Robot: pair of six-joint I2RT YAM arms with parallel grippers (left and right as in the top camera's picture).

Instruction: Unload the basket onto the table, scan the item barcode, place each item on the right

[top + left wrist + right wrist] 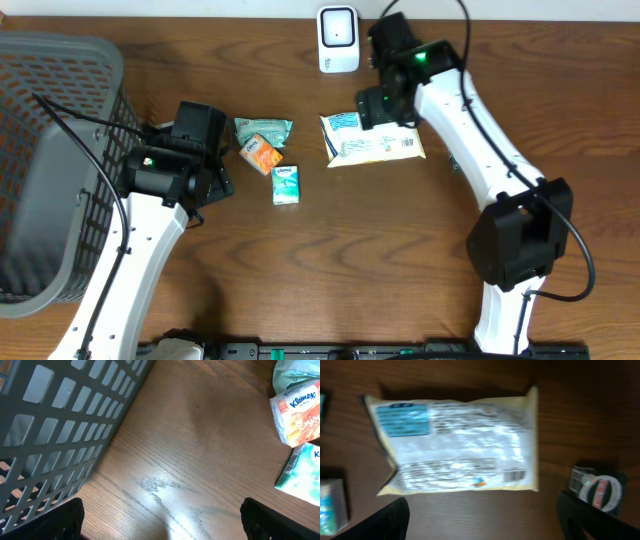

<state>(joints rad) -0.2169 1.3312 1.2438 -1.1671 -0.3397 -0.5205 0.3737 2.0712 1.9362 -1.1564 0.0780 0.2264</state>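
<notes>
dark fingers (390, 520) of the right gripper (482, 510) are filling the bottom corners of the right wrist view, standing wide apart with nothing between them. just beyond them the cream packet (460, 445) is lying flat on the wooden table (580, 420), touched by neither finger. its printed back is facing up and its barcode (514, 475) is showing small in the corner diagonally opposite the blue label. from overhead the packet is sitting right of centre under the right wrist, with the white scanner (338, 38) standing near it at the far edge. the step in hand looks to be taking the packet up for the scan. it would be going best with a pinch on the edge by the blue label, so that no finger is covering the bars. a lift and a tilt would then be bringing the barcode corner toward the scanner's face, with the film kept taut, since the film is glossy and catching glare. further left a green pouch (262, 128), an orange tissue pack (263, 153) and a teal tissue pack (286, 185) are lying together, apart from the packet. the left gripper (162, 515) is hovering beside them over bare wood, fingers spread and empty. the grey basket (60, 150) is standing at the left edge.
</notes>
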